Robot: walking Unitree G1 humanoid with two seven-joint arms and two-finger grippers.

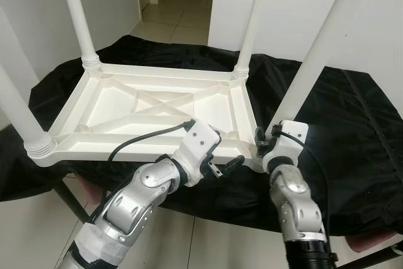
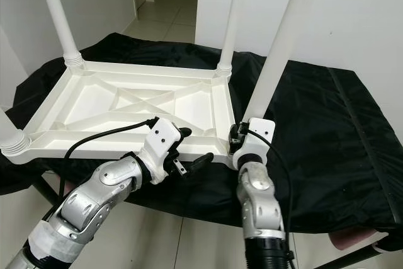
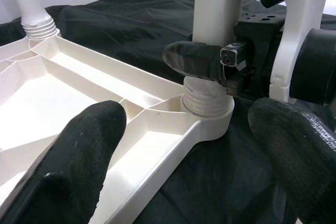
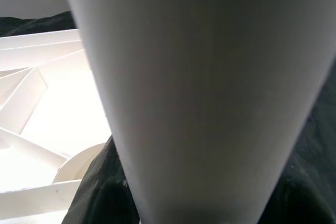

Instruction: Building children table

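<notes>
An upturned white plastic children's table top (image 1: 151,108), ribbed on its underside with a moulded cross, lies across the middle of the head views on a black cloth (image 1: 352,130) spread over a low stand. Going from the left of the frame: a white tapered plastic leg (image 1: 22,114) stands in the near-left corner socket, and a second leg (image 1: 79,14) rises from the far-left corner at upper left. Just right of centre, a third leg (image 1: 252,20) stands in the far-right corner.

At lower centre the left gripper (image 1: 221,167) hovers just off the table top's near edge with its black fingers spread wide and nothing between them; its wrist view looks straight at the near-right corner socket (image 3: 207,114).

To its right, the fourth leg (image 1: 321,45) slants up toward the upper right, its threaded foot seated in that socket. The right gripper (image 1: 261,145) is clamped on this leg just above the thread, one fingertip (image 3: 191,59) wrapped round it.

All four legs appear to be in place. What is likely left is tightening this last leg, letting go, and turning the table upright.
</notes>
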